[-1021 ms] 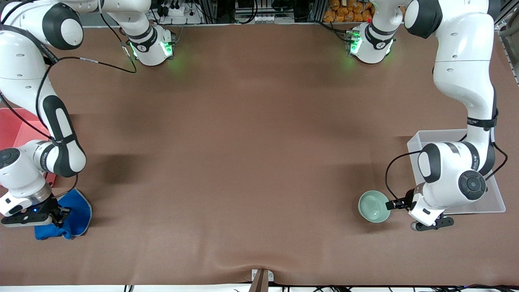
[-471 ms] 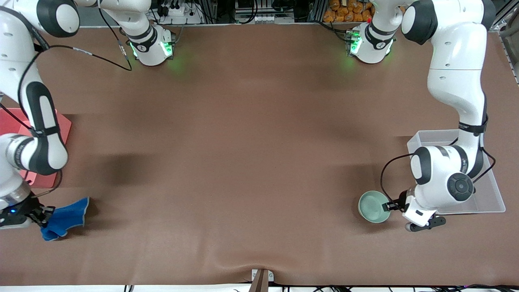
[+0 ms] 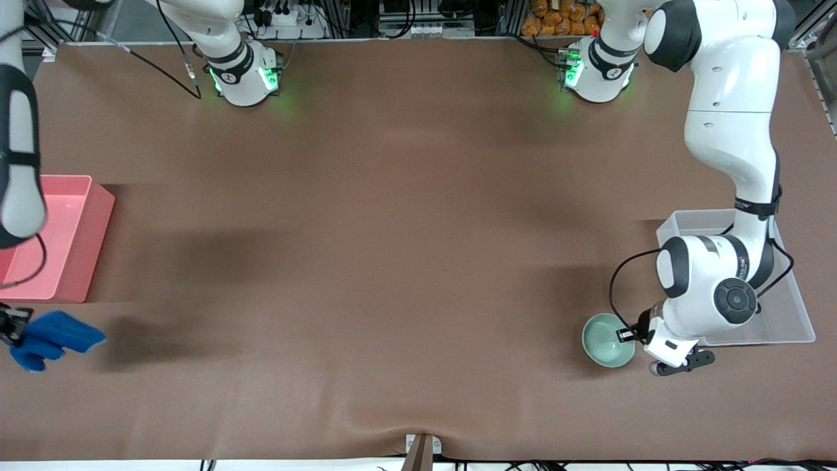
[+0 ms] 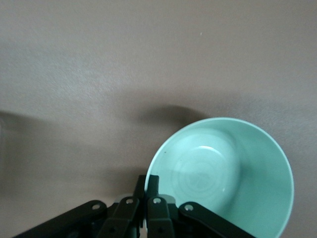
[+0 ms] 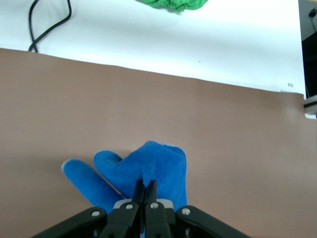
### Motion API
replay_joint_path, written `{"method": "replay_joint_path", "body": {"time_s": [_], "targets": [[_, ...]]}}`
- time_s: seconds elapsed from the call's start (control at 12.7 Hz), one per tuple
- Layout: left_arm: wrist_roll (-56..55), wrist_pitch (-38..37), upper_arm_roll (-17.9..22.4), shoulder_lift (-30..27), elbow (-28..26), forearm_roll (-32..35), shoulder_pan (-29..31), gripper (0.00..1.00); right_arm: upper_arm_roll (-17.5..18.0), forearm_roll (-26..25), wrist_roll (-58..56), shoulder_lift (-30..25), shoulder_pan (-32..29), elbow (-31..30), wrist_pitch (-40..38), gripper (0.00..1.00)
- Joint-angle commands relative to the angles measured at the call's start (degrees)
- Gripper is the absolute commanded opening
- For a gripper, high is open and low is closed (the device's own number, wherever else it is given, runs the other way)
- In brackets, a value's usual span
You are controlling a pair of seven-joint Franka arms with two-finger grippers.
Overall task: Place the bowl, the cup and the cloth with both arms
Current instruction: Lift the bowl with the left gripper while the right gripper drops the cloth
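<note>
My left end effector is clamped on the near rim of the mint-green bowl beside the clear bin, while my right end effector pinches the blue cloth up over the bench near the pink bin, ready for placing.

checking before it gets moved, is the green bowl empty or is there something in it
Empty: the left wrist view looks straight into the bowl and shows only bare glossy green inside. The left gripper pinches its rim.

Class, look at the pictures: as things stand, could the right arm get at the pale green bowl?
Probably not. The right gripper is shut on the blue cloth at its own end of the table, and the left gripper is already shut on the bowl's rim.
</note>
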Motion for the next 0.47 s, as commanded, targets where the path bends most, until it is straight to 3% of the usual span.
{"method": "replay_joint_path", "body": {"time_s": [0.0,0.39], "targets": [[0.7,-1.4,0.8,-2.2,-0.4,-0.4,0.4,0.0,0.1,-0.2,-0.2,-7.5,-1.5,-2.3,-7.6,0.0],[5.0,-12.4,4.2,-9.4,-0.2,-0.4,2.1,0.0,0.1,0.5,-8.0,-14.0,-8.4,-2.2,-21.0,0.0]]}}
